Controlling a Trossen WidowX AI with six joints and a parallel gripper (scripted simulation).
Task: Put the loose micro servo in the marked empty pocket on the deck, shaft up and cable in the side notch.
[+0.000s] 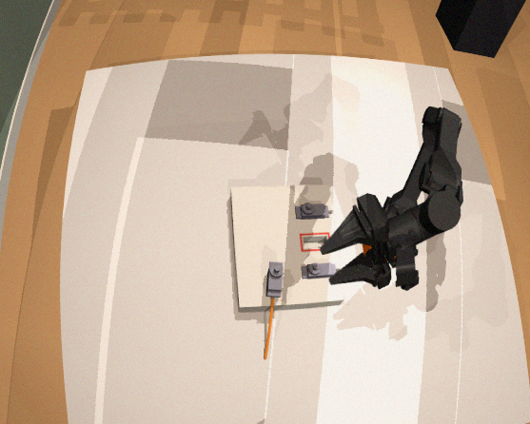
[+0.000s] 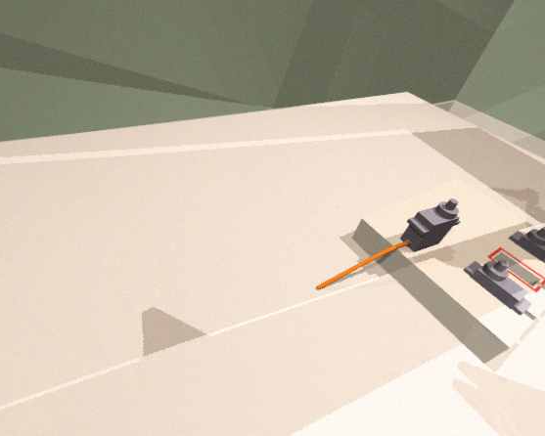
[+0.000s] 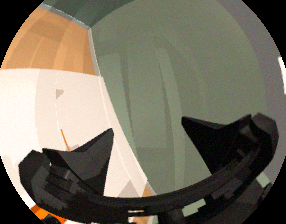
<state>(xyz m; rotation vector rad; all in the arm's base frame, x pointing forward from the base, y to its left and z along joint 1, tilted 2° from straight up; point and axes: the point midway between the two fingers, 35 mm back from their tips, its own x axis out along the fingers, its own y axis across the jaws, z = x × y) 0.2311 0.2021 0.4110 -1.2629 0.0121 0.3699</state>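
The pale counter carries everything, and the cream deck lying on it serves as the landmark here. The black arm reaches in from the deck's right side, and its gripper hangs over the deck's right edge with the fingers spread wide and holding nothing; one fingertip overlaps the right end of the red-outlined pocket. Two seated servos flank that pocket on the deck's right part, one above it and one below it in the top view. The loose micro servo stands on the deck's lower edge, well left of the pocket, shaft end up. Its orange cable runs straight off the deck onto the counter.
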